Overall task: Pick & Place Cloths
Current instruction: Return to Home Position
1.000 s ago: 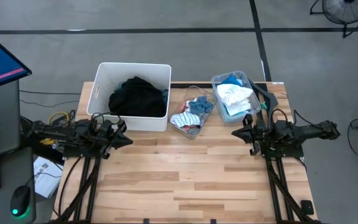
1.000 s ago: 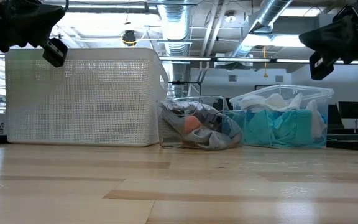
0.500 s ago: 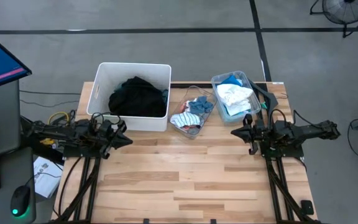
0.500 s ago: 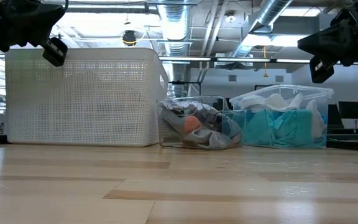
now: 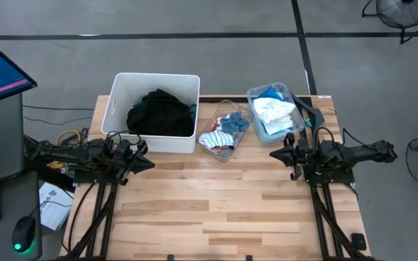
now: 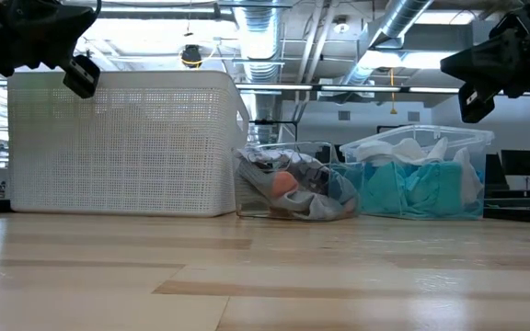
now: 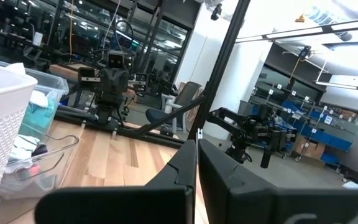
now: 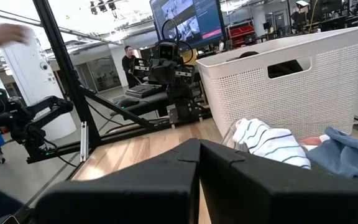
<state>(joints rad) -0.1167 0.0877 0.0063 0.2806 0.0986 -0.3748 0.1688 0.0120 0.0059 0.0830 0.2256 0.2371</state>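
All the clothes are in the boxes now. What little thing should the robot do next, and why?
Probably ease both arms to rest and stop. The left end effector and right end effector hang shut and empty above the table, and every cloth in sight lies in the white bin or the clear bins.

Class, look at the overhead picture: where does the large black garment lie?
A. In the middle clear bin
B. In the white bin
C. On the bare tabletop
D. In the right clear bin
B: in the high view the black garment lies heaped inside the white bin, on the left arm's side of the table.
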